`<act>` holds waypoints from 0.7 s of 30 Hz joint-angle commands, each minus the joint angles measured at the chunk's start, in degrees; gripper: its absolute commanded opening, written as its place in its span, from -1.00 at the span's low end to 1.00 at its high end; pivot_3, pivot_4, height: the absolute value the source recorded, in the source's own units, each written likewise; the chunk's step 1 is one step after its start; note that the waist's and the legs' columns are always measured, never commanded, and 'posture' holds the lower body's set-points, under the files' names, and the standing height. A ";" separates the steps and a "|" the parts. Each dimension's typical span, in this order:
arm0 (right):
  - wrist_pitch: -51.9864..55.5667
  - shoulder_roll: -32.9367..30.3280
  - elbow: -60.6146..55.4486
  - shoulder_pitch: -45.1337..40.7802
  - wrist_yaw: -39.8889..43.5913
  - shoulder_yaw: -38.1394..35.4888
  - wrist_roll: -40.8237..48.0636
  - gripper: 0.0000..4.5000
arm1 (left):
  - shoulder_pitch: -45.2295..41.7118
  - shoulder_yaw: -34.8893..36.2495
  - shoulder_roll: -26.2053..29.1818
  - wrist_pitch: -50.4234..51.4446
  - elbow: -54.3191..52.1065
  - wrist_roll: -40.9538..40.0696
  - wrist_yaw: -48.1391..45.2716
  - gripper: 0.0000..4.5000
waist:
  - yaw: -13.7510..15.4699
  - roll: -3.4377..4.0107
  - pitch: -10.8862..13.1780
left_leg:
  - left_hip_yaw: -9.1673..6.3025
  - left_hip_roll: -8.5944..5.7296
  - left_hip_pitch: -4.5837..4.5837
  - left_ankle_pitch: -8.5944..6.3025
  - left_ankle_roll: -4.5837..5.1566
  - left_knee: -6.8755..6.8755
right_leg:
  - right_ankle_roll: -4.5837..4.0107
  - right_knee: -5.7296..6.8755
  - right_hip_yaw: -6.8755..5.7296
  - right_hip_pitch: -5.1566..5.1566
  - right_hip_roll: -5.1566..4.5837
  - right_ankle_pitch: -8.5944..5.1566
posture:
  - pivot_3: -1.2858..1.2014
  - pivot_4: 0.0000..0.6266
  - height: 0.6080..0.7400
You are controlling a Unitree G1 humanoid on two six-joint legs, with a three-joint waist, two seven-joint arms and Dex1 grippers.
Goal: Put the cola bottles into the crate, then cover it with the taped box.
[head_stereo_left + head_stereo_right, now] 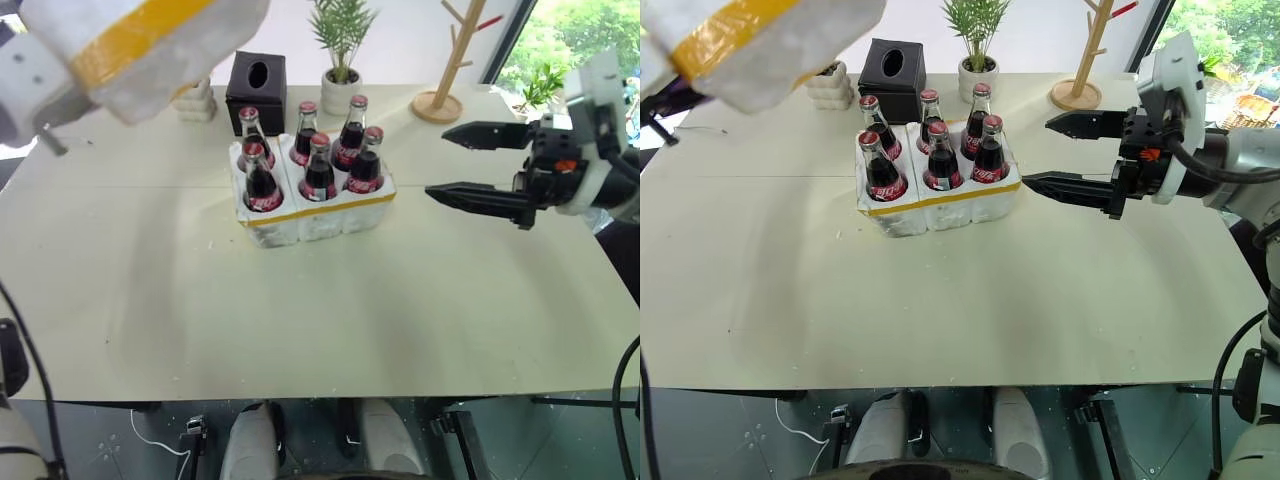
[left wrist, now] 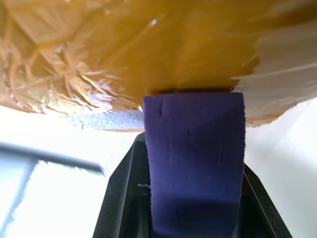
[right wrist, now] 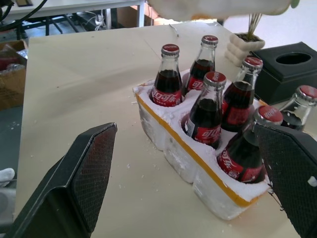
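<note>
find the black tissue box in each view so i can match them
Left eye: black tissue box upper centre, behind the crate.
Right eye: upper centre-left, behind the crate.
Left wrist: not in it.
Right wrist: right edge, past the cola bottles.
Shared landmark: the crate of bottles.

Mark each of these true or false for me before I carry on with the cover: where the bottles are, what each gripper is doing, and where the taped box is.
1. All six cola bottles stand in the crate. True.
2. The right gripper is shut on a bottle. False: its jaws stand open and empty, beside the crate.
3. The taped box is held in the air, off to the crate's side. True.
4. The left gripper is open. False: it is shut on the taped box's purple strip.
5. The black tissue box sits on top of the bottles. False: it stands on the table behind the crate.
</note>
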 commanded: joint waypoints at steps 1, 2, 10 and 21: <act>-0.59 -0.62 -0.32 1.05 -0.71 -2.32 -0.06 1.00 | -0.55 -2.52 -0.07 -0.61 -13.41 6.87 4.97 -0.44 | -0.11 0.00 0.00 | 0.00 0.00 0.02 0.00 0.00 0.00 | 0.00 0.00 0.01 0.01 0.02 0.00 | 0.03 -0.52 1.00; -0.58 -0.71 -0.18 1.55 -1.11 -2.66 -0.22 1.00 | 0.61 -4.09 0.21 -2.77 -16.07 10.79 7.20 -0.44 | -0.08 0.00 0.00 | -0.01 0.00 0.04 0.00 0.00 -0.01 | 0.00 0.01 0.01 0.02 0.03 0.00 | 0.03 -0.52 1.00; -0.69 -1.11 -0.33 4.79 -2.93 -4.35 -0.44 1.00 | 11.54 -6.78 -1.77 -2.95 -27.99 22.82 13.49 -0.44 | 0.02 0.04 -0.02 | 0.02 0.01 0.31 0.00 0.00 -0.04 | -0.01 0.06 0.11 0.21 0.06 -0.01 | 0.03 -0.52 1.00; -0.15 -0.12 -0.81 5.28 -5.26 -5.13 0.71 1.00 | 14.01 -10.49 -5.23 -7.45 -29.66 31.50 18.40 -0.44 | 0.22 0.04 -0.02 | -0.04 -0.03 0.31 0.00 0.00 -0.01 | 0.00 0.02 0.09 0.30 0.02 -0.01 | 0.03 -0.52 1.00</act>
